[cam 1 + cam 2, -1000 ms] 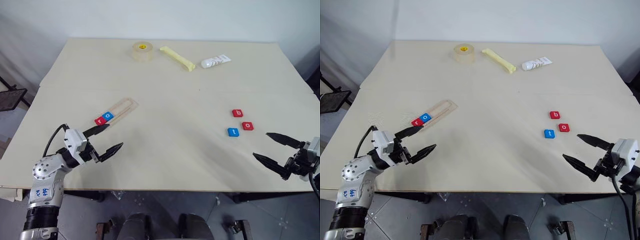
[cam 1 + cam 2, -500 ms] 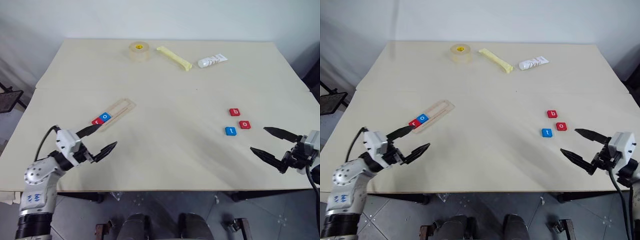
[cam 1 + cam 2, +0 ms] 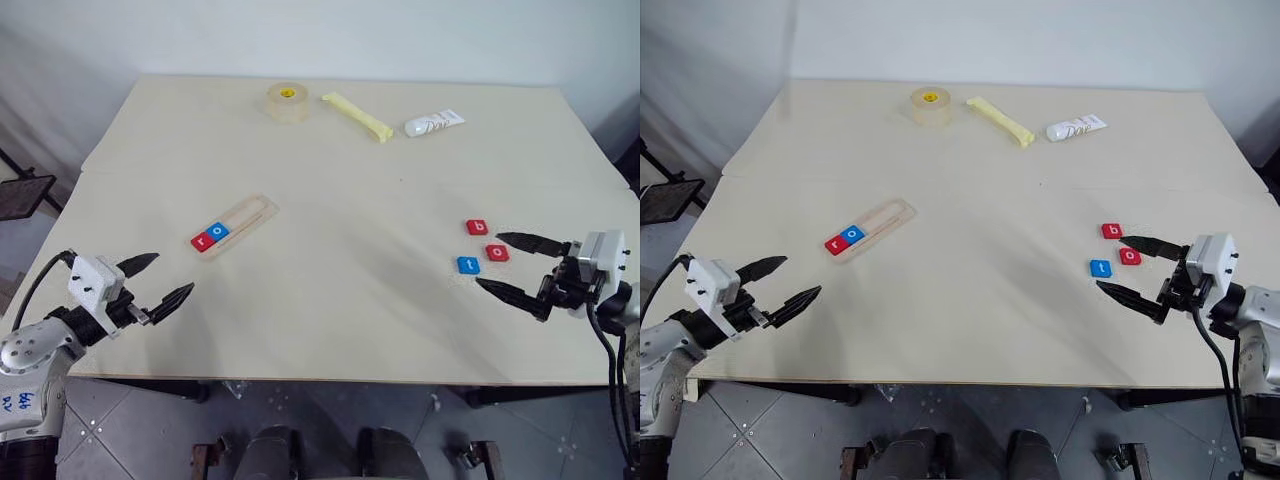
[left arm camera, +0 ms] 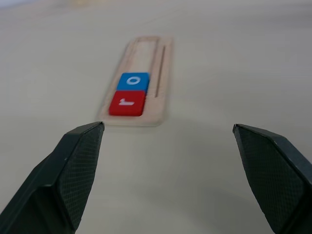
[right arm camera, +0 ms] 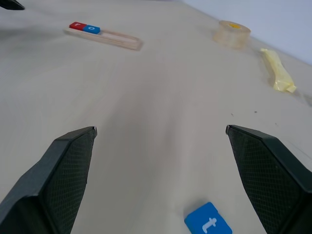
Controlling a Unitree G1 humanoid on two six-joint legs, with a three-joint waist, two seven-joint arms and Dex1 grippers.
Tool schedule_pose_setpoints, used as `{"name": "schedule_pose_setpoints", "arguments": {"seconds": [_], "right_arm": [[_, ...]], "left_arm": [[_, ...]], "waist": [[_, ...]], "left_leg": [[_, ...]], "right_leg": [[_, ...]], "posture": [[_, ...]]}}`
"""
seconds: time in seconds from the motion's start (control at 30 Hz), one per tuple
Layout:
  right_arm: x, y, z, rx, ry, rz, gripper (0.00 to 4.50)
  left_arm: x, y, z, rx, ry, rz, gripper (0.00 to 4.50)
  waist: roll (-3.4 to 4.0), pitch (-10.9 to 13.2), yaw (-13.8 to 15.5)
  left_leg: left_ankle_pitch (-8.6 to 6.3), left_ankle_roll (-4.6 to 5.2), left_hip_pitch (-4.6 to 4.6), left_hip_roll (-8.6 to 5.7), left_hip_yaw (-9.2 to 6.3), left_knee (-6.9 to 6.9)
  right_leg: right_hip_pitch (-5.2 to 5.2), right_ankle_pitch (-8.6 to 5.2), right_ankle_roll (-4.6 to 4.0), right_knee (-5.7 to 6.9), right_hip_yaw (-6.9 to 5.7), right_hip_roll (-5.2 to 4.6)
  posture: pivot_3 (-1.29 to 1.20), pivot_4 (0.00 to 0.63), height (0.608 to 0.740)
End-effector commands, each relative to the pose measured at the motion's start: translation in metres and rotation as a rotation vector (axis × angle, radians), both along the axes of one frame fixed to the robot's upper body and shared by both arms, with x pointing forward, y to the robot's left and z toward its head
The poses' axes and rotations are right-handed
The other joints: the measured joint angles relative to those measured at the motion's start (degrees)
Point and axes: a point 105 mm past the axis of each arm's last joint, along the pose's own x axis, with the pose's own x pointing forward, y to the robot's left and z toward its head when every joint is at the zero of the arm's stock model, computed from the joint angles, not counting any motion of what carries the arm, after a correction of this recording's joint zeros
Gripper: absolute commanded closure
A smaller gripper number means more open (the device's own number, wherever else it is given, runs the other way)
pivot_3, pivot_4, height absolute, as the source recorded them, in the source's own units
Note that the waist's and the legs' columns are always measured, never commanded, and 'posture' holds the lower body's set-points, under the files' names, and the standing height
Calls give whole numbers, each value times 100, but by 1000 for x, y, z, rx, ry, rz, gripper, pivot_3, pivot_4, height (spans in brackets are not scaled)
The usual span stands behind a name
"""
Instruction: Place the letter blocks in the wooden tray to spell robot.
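The wooden tray lies slanted at the left middle of the table. A red "r" block and a blue "o" block sit side by side at its near end. Three loose letter blocks lie at the right: a red "b", a red "o" and a blue "t". My right gripper is open and level just right of them, its fingertips flanking the red "o". My left gripper is open and empty near the front left edge, short of the tray.
At the far side of the table sit a tape roll, a yellow stick and a white tube. A dark stand is beside the table's left edge. The table's front edge runs just below both grippers.
My left gripper has drawn back to the left, away from the tray. My right gripper has moved in and up toward the three loose blocks. Both stay open.
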Motion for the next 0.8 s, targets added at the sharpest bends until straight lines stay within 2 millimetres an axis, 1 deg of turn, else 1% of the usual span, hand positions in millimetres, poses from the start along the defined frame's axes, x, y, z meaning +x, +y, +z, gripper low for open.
{"name": "schedule_pose_setpoints", "arguments": {"seconds": [0.03,0.17,0.23,0.3,0.43,0.53,0.67,0.8], "right_arm": [[2,5,12,-20,-41,31,47],[0,9,13,-23,-45,47,47],[-2,10,14,-24,-48,50,47],[-4,11,14,-24,-52,54,47],[-6,13,14,-21,-55,57,47],[-11,15,12,-15,-58,55,47],[-16,16,8,-7,-57,44,47],[-19,16,6,-2,-54,33,47]], "left_arm": [[17,7,6,48,74,-10,0],[35,15,6,77,145,-16,0],[45,15,6,85,190,-22,0],[53,9,5,92,217,-55,0],[61,4,4,101,247,-87,0],[73,-3,7,105,245,-113,0],[83,-4,5,131,268,-106,0],[90,-8,5,143,272,-123,0]], "waist": [[0,1,11],[0,1,-18],[0,1,-17],[0,1,-23],[-4,3,-34],[-6,4,-28],[-15,10,-14],[-18,11,-19]], "left_leg": [[0,0,0,-1,-1,2],[0,-1,-1,-4,0,3],[0,-1,0,-9,1,-7],[0,-1,-3,-10,1,-9],[0,-1,-7,-11,2,-10],[0,-1,-7,-11,3,-7],[0,-1,-8,-12,3,2],[0,-1,-10,-13,3,1]], "right_leg": [[-2,0,0,7,-2,0],[-9,0,0,20,-18,5],[-18,0,0,28,-20,3],[-24,0,0,34,-24,5],[-32,0,1,43,-24,6],[-32,0,1,46,-25,7],[-30,1,3,48,-24,6],[-32,1,3,49,-25,6]], "posture": [[0,150,740],[0,150,740],[0,150,740],[0,150,740],[0,150,740],[0,150,740],[0,150,740],[0,150,740]]}}
